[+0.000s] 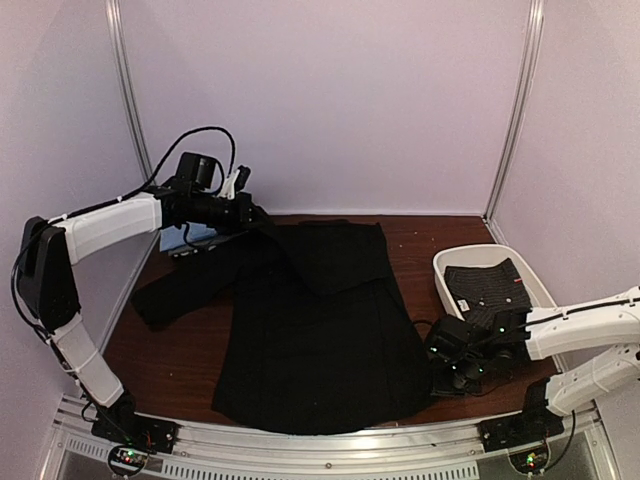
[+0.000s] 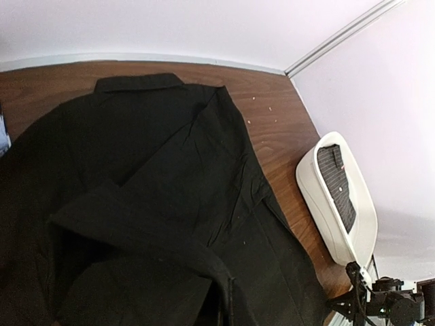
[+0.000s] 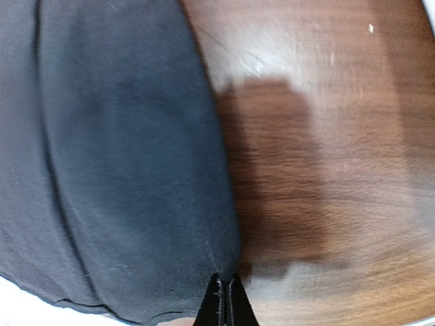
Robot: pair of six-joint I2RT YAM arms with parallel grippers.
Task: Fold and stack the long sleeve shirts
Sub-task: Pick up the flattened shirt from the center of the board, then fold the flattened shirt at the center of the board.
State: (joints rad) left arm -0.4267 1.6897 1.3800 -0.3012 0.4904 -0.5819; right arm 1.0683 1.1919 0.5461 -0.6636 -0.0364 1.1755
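A plain black long sleeve shirt (image 1: 320,330) lies spread on the wooden table (image 1: 440,235), collar at the far side, one sleeve trailing to the left. My left gripper (image 1: 256,213) is at the shirt's far left shoulder and holds a raised fold of it. In the left wrist view the shirt (image 2: 170,149) covers the left and middle of the frame. My right gripper (image 1: 435,352) is low at the shirt's right edge. In the right wrist view that gripper (image 3: 224,291) is shut on the cloth's edge (image 3: 122,170). A folded dotted dark shirt (image 1: 487,285) lies in a basket.
The white basket (image 1: 532,278) stands at the right side of the table and shows in the left wrist view (image 2: 360,227). A bluish object (image 1: 185,240) sits at the far left under my left arm. A metal rail (image 1: 330,455) runs along the near edge.
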